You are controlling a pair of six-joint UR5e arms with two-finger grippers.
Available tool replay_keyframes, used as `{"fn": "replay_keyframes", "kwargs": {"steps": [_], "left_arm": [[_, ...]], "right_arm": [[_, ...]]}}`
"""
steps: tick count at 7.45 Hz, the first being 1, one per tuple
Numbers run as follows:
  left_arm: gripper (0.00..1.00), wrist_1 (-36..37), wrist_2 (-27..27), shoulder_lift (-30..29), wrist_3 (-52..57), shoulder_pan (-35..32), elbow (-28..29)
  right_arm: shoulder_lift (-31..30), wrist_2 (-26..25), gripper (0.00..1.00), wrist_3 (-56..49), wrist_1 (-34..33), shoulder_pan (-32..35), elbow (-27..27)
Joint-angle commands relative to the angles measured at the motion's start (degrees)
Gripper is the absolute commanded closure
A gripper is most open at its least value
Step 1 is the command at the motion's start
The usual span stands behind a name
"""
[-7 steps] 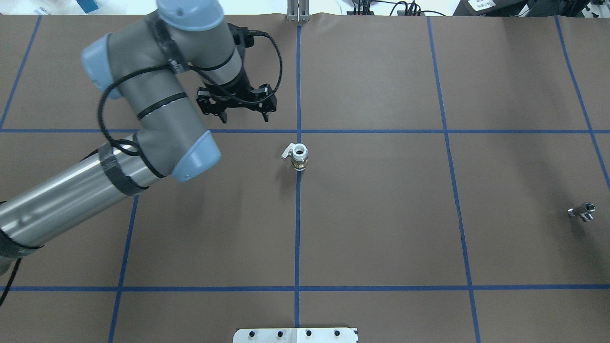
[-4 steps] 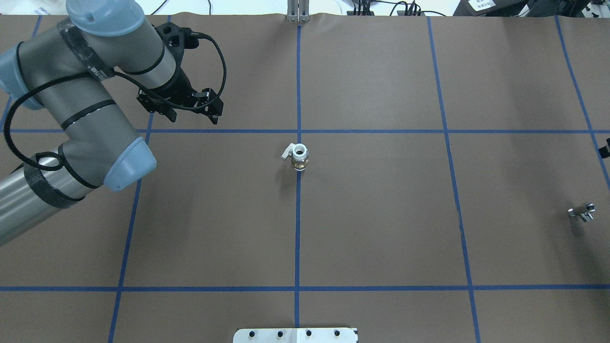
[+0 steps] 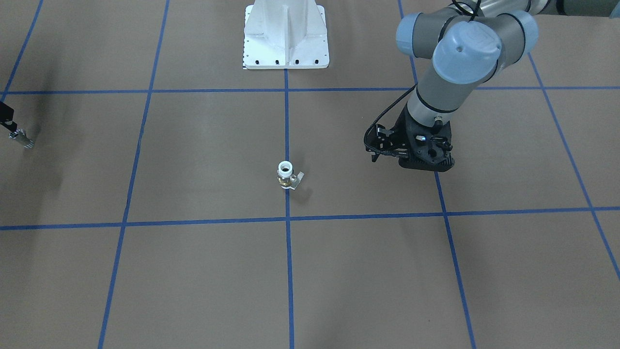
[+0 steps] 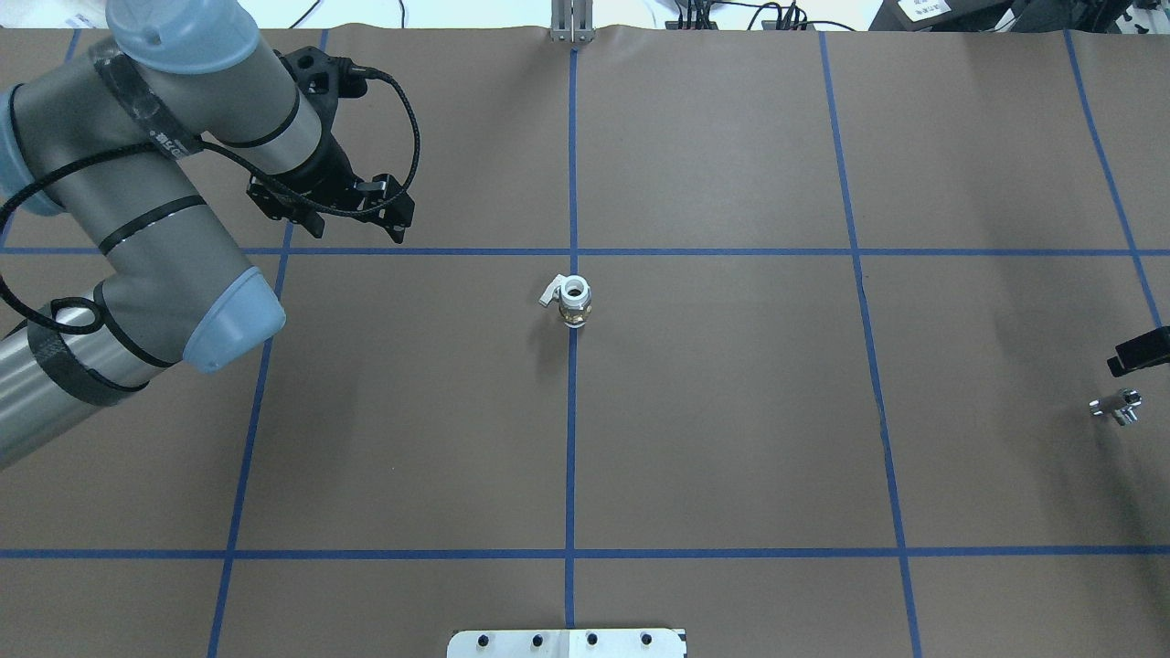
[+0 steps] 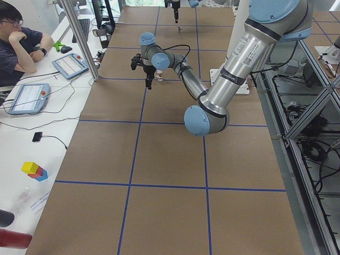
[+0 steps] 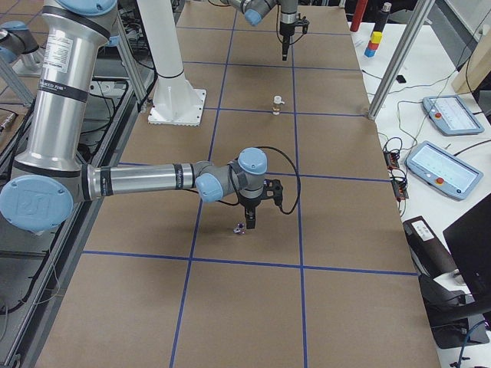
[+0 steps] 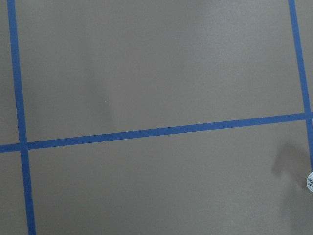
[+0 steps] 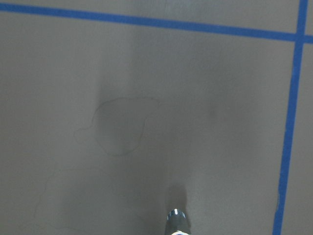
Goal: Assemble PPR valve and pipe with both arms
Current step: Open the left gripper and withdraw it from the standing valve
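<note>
The PPR valve (image 4: 574,302) stands upright on the table's centre line, white collar up and pale handle to its left; it also shows as the valve (image 3: 287,175). My left gripper (image 4: 355,222) hovers open and empty well to the valve's left and beyond it. The small silvery pipe (image 4: 1117,407) lies near the table's right edge, also seen as the pipe (image 8: 177,220). My right gripper (image 6: 251,224) hangs just beside the pipe. Only a black part of it (image 4: 1141,352) enters the overhead view, so I cannot tell whether it is open or shut.
Brown paper with blue tape grid lines covers the table (image 4: 731,439). The white pedestal base (image 3: 286,36) stands at the robot's side. A person (image 5: 18,40) sits past the far edge beside tablets (image 5: 69,65).
My left arm has swung left, away from the valve, gripper still open. A black part of my right gripper has come in at the right edge and moved toward the pipe.
</note>
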Motion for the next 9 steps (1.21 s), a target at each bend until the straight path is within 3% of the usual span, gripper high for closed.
{"fn": "replay_keyframes", "kwargs": {"steps": [1,6,9], "left_arm": [[0.0,0.02,0.0,0.03,0.11,0.05,0.29],[0.0,0.02,0.44,0.12,0.11,0.23,0.73],[0.0,0.02,0.44,0.12,0.11,0.31,0.73]], "right_arm": [[0.08,-0.91,0.01,0.28,0.15,-1.71,-1.12],[0.35,-1.0,0.01,-0.34,0.23,-3.47,-3.23],[2.89,-0.74,0.02,-0.52,0.32,-4.44,-7.62]]}}
